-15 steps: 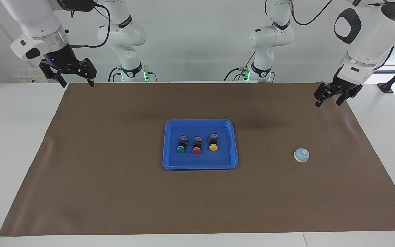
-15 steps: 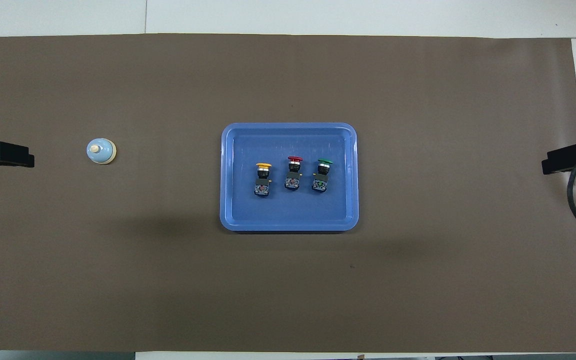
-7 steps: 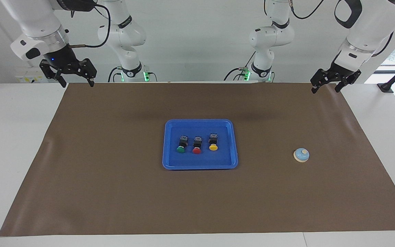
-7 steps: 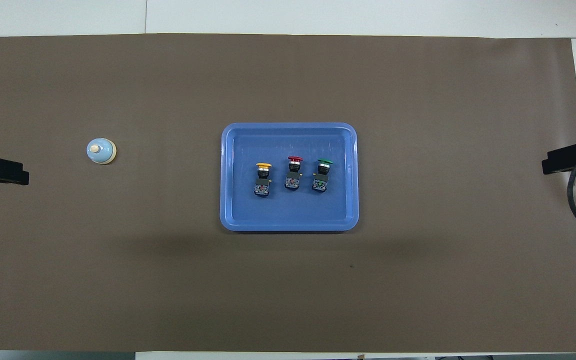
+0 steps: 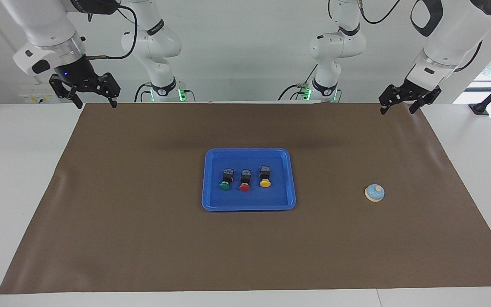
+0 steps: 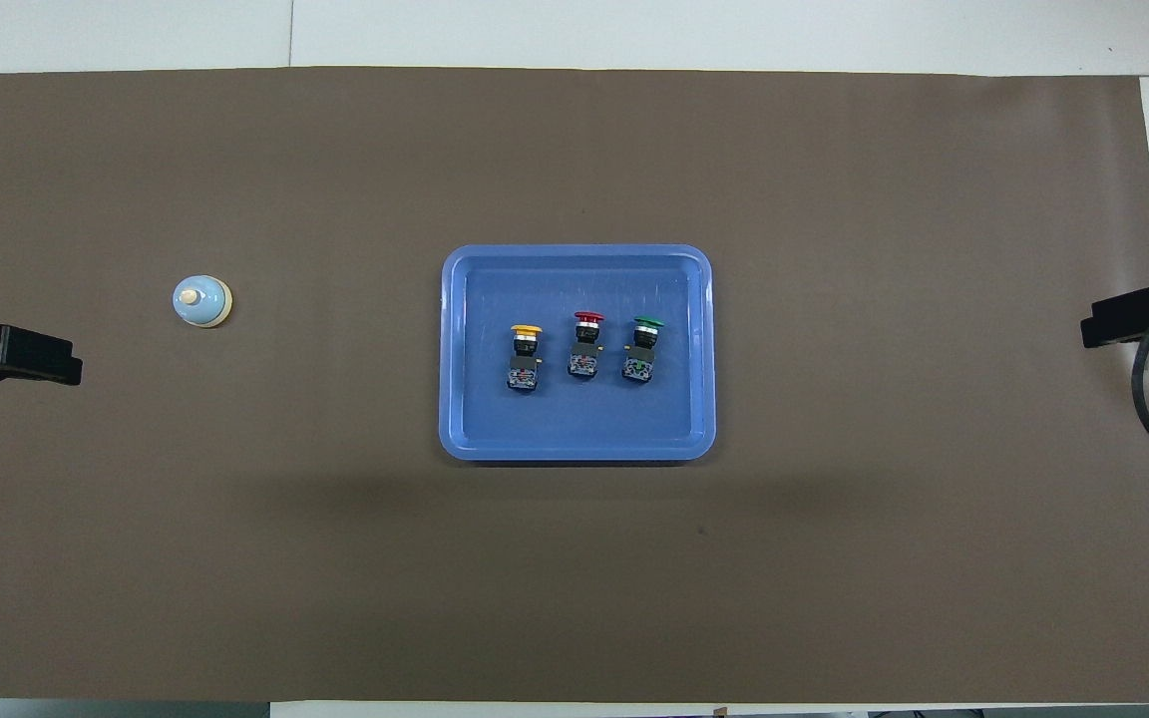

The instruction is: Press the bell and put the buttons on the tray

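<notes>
FYI you've got both grippers up, fingers spread, holding nothing. Left gripper hangs over the brown mat corner by its base; bell sits on the mat below it. Right gripper over its own corner. Yellow button, red button, green button lie in a row in the tray, mid-table between the grippers.

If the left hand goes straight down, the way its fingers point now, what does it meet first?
Most likely only the brown mat near its corner at the robots' edge. The left hand, open, hangs apart from the bell; depth is unclear.
</notes>
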Tool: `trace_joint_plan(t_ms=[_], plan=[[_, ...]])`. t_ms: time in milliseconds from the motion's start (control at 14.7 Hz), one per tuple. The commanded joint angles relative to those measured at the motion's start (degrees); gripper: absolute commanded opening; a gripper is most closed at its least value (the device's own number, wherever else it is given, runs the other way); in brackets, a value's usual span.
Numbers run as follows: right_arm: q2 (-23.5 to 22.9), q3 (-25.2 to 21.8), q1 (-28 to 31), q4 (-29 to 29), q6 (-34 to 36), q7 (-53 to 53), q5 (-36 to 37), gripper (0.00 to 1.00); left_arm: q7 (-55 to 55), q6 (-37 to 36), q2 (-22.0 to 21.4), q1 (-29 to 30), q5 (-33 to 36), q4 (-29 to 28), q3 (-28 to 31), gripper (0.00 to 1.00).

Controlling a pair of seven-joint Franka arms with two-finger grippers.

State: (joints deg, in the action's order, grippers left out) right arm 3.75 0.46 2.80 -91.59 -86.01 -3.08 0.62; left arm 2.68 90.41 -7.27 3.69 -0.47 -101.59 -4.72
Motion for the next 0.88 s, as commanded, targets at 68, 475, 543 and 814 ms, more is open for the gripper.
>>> trace_joint_plan(t_ms=[68, 475, 543, 814], plan=[[1.2, 0.6, 1.2, -1.3, 0.1, -0.9, -1.0, 1.0, 0.3, -1.6, 0.0, -0.8, -0.1, 0.4, 0.4, 1.0], [1.3, 0.6, 1.2, -1.3, 0.1, -0.9, -1.0, 1.0, 0.5, -1.7, -0.1, -0.8, -0.8, 0.4, 0.4, 1.0], [1.3, 0.6, 1.2, -1.3, 0.1, -0.9, -1.0, 1.0, 0.5, -1.6, 0.0, -0.8, -0.8, 0.5, 0.5, 1.0], [1.3, 0.6, 1.2, -1.3, 0.1, -0.9, -1.0, 1.0, 0.5, -1.4, 0.3, -0.7, -0.8, 1.2, 0.5, 1.0]])
